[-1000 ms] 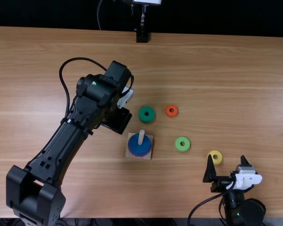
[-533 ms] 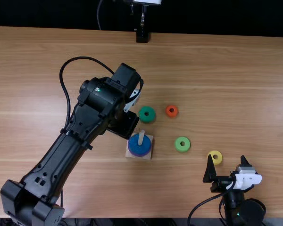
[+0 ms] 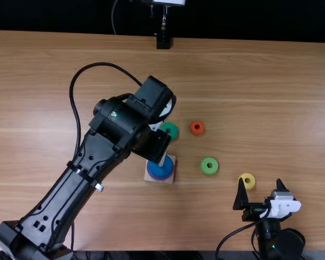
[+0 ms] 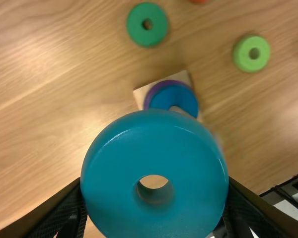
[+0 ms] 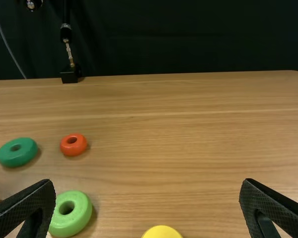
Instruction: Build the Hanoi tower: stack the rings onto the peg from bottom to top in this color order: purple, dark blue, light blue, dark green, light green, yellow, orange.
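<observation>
Purple (image 4: 153,91) and dark blue (image 3: 160,170) sat on the peg (image 3: 162,160), near your left hand (image 4: 155,198), which gripped light blue (image 4: 107,173). Left to stack: dark green (image 4: 137,25) near that hand, orange (image 3: 193,130) and light green (image 3: 204,168) to its right, yellow (image 3: 251,186) beside your released right hand (image 3: 260,182).

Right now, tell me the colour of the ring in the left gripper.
The held ring is light blue, leaning teal, clearest in the left wrist view.

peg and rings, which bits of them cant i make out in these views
- Top view: tip of the peg and part of the dark green ring, behind the left arm
- Left wrist view: part of the dark blue ring, behind the light blue ring
- Right wrist view: part of the yellow ring, cut off by the bottom edge
</observation>
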Robot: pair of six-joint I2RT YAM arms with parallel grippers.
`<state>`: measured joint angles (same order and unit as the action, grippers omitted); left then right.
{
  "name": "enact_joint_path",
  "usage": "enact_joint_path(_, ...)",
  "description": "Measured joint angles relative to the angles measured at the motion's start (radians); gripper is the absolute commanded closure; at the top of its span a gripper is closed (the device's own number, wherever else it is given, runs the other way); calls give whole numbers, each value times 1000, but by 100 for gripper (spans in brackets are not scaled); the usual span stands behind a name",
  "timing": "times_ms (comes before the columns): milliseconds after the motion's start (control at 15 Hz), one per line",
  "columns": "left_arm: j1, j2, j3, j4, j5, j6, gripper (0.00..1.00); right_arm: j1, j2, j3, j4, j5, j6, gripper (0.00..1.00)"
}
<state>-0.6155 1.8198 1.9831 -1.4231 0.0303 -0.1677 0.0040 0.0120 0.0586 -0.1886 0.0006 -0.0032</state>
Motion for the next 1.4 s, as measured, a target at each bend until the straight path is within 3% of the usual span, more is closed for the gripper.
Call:
enact_joint_path(400, -44, 0, 0, 0, -2, -47, 100, 0, 0, 0, -1, 0, 0, 0)
enact_joint_path(1400, -73, 53, 0, -1, 0, -47, 100, 0, 0, 0, -1, 0, 0, 0)
